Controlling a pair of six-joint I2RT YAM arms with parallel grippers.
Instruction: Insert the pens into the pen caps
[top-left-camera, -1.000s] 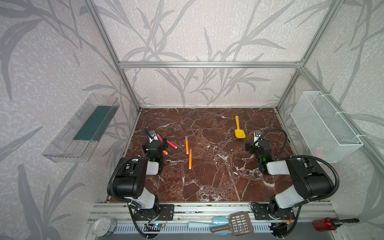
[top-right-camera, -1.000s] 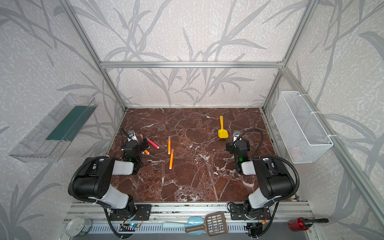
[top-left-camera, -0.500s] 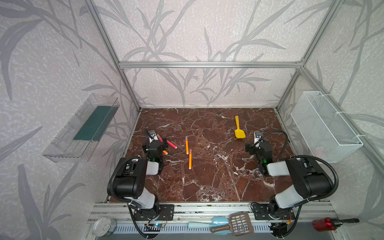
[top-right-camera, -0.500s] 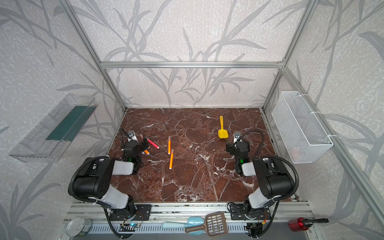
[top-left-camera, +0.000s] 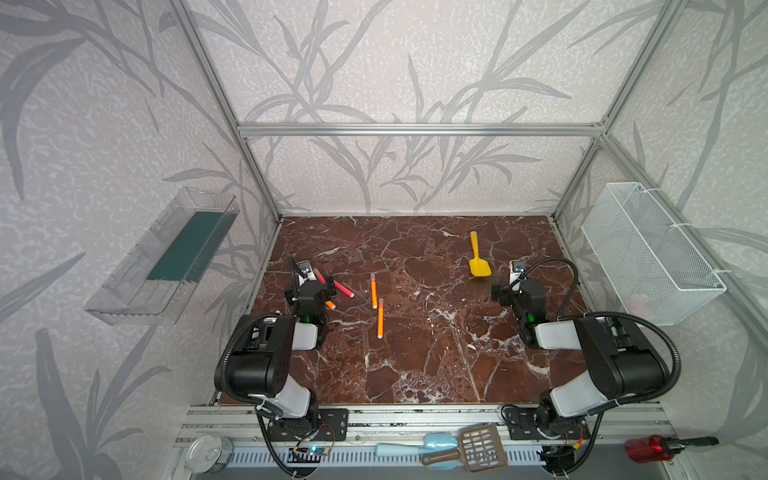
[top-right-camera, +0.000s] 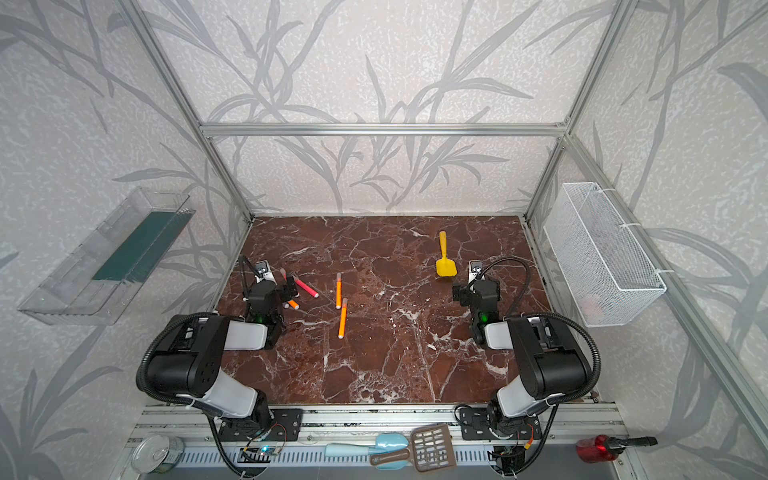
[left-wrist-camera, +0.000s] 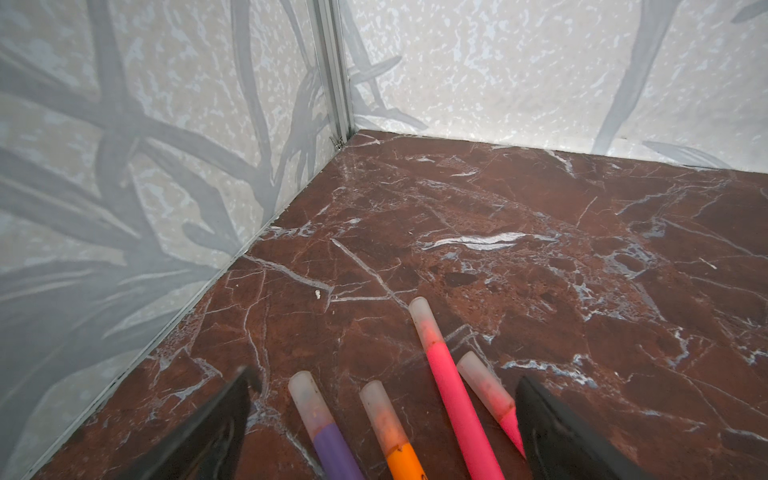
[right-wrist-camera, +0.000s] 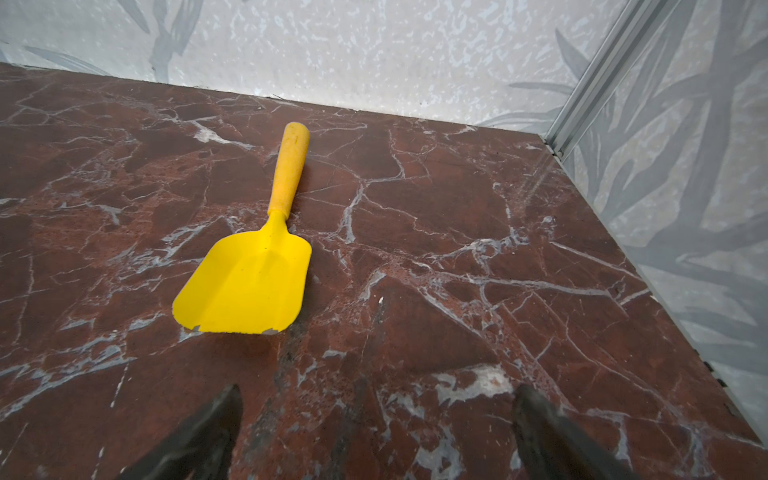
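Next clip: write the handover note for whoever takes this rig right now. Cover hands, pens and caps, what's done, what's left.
Left hand: open, empty, low over a cluster of four pens.
Right hand: open, empty, near the yellow shovel.
Cluster: purple pen, orange pen, two pink pens. Two more orange pens lie mid-table.
Done: all four cluster pens wear translucent caps.
Left: the mid-table pair show pale ends, probably caps, but too small to confirm; check them. No loose caps in view.
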